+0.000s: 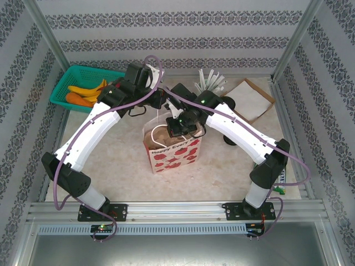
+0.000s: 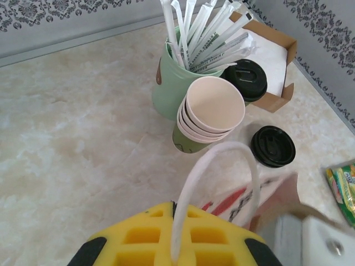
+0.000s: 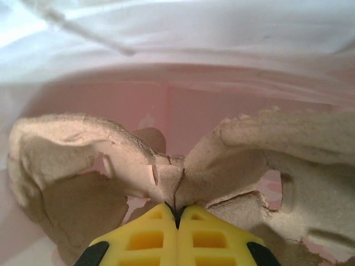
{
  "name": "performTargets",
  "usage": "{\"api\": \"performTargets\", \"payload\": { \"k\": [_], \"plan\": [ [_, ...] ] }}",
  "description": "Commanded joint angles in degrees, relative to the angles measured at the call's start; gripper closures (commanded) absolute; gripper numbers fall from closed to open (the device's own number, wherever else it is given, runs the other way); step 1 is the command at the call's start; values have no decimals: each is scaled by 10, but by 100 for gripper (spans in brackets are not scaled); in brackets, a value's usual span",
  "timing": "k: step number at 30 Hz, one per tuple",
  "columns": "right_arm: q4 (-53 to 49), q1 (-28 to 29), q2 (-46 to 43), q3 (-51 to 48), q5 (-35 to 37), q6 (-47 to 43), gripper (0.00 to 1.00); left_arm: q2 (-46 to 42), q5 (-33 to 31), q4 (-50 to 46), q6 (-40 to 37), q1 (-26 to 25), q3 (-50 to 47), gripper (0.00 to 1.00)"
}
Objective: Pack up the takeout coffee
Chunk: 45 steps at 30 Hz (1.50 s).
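Note:
The takeout coffee is out of view. A paper bag [image 1: 173, 151] with red apple prints stands at the middle of the table. My left gripper [image 2: 176, 206] is shut on the bag's white loop handle [image 2: 222, 151], at the bag's far rim [image 1: 161, 110]. My right gripper [image 3: 177, 209] reaches down inside the bag [image 1: 181, 128]. It is shut on the centre ridge of a brown pulp cup carrier [image 3: 238, 152], which lies against the bag's pink inner wall [image 3: 183, 105].
Beyond the bag stand a nested stack of green cups [image 2: 208, 113], a green holder of wrapped straws [image 2: 169, 83], two black lids [image 2: 273, 146] [image 2: 248, 78] and a cardboard box of napkins [image 2: 272, 55]. A teal basket [image 1: 83, 83] sits far left.

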State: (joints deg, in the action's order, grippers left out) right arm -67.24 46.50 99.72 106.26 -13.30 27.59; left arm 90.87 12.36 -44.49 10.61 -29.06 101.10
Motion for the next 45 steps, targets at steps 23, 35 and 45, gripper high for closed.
{"api": "performTargets", "payload": {
  "k": [23,35,45],
  "plan": [
    [-13,42,-22,45,90,-12,100,-37,-61,25,83,5,-45,100],
    [-70,10,10,30,98,27,100,-69,-22,64,38,5,-73,100],
    [-57,5,26,26,86,19,100,-83,-33,33,6,6,-63,71]
  ]
}}
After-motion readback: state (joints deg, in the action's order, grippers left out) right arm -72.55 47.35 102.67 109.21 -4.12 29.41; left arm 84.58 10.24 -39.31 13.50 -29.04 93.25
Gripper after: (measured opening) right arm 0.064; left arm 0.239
